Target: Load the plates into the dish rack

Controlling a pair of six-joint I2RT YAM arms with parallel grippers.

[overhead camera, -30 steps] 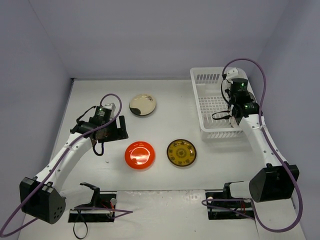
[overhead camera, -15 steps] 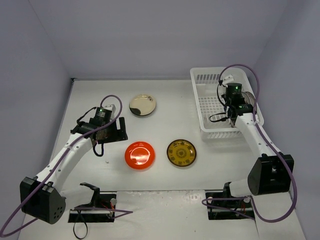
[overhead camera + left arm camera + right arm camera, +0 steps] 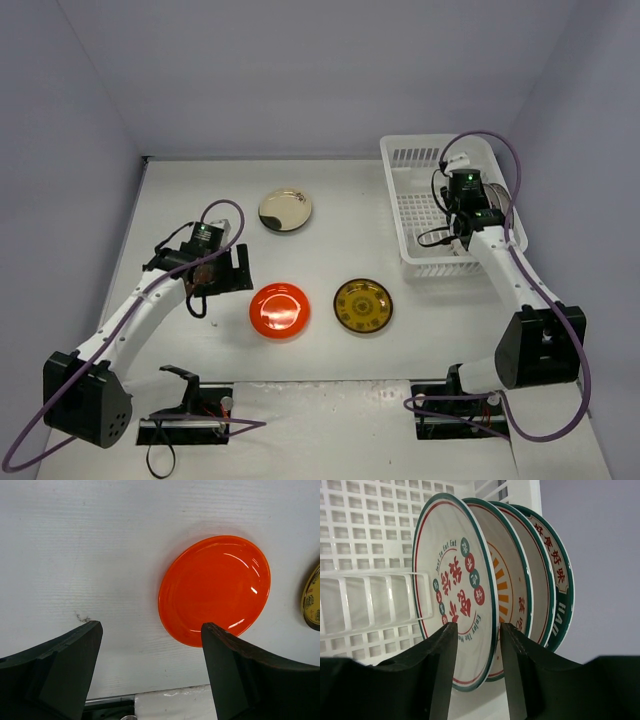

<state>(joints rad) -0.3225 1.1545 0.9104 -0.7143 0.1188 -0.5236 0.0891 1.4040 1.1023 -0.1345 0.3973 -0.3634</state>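
The white dish rack (image 3: pixel 415 155) stands at the back right. In the right wrist view several plates stand on edge against the rack wall (image 3: pixel 370 540): a white plate with a red pattern (image 3: pixel 452 570) in front, two more behind it, and a wide teal-rimmed plate (image 3: pixel 565 587) last. My right gripper (image 3: pixel 463 236) (image 3: pixel 478 630) is inside the rack, jaws a little apart astride the front plate's lower rim. The red-orange plate (image 3: pixel 280 310) (image 3: pixel 215 587), the dark yellow-brown plate (image 3: pixel 363 305) and the cream plate (image 3: pixel 285 210) lie flat on the table. My left gripper (image 3: pixel 228 272) (image 3: pixel 150 630) is open, just left of the red-orange plate.
The dark yellow-brown plate's edge shows at the right of the left wrist view (image 3: pixel 312 600). Two black fixtures with cables (image 3: pixel 190 405) (image 3: pixel 455 405) sit at the table's near edge. Grey walls close the back and both sides.
My left gripper has moved slightly nearer, towards the red-orange plate. My right gripper moved down inside the rack and is opening.
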